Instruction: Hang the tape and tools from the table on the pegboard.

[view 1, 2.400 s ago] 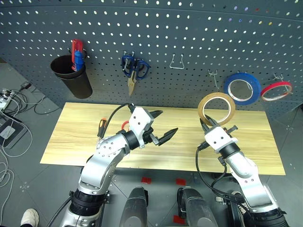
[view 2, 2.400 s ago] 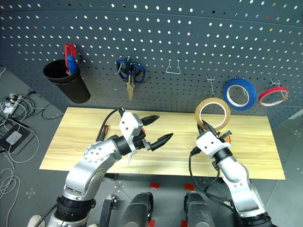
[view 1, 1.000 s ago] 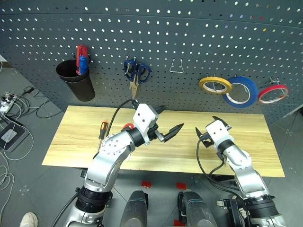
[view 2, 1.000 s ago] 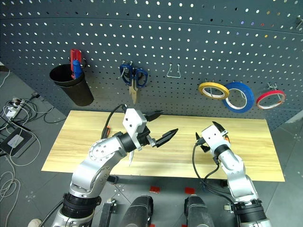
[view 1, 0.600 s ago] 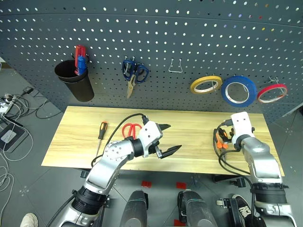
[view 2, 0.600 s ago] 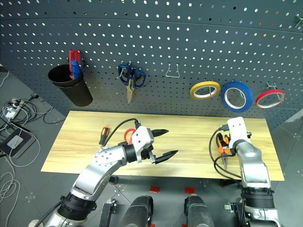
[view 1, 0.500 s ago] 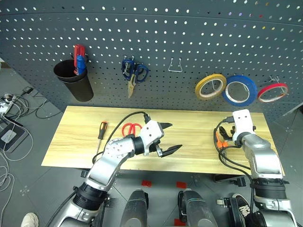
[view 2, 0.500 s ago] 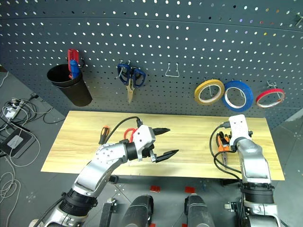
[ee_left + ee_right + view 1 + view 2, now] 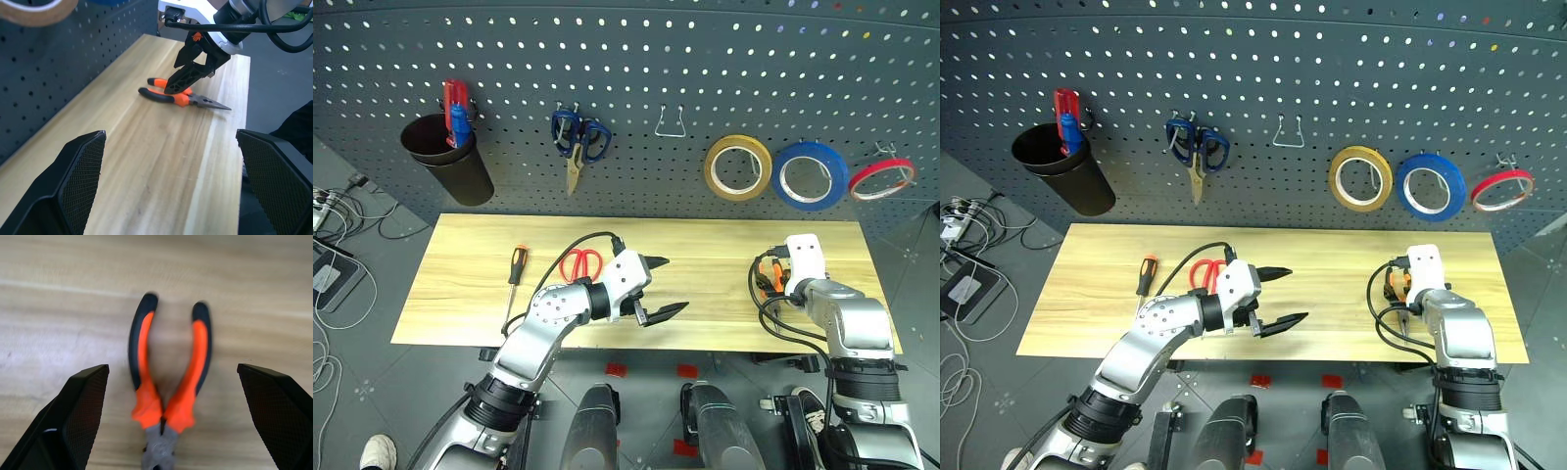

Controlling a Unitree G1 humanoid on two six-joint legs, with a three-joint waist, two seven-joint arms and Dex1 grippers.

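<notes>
On the table (image 9: 460,294), the screwdriver (image 9: 514,272) lies near the left edge, with the red-handled scissors (image 9: 578,264) just right of it. The left gripper (image 9: 658,287) hovers released over the table's middle. The tape (image 9: 738,167) hangs on the pegboard (image 9: 636,69). Near the right edge, the right gripper (image 9: 188,73) hangs spread wide above the pliers (image 9: 168,391).

Bright even lighting, soft shadows, pegboard (image 9: 626,88) curved by lens distortion, pliers (image 9: 168,387) slightly blurred
</notes>
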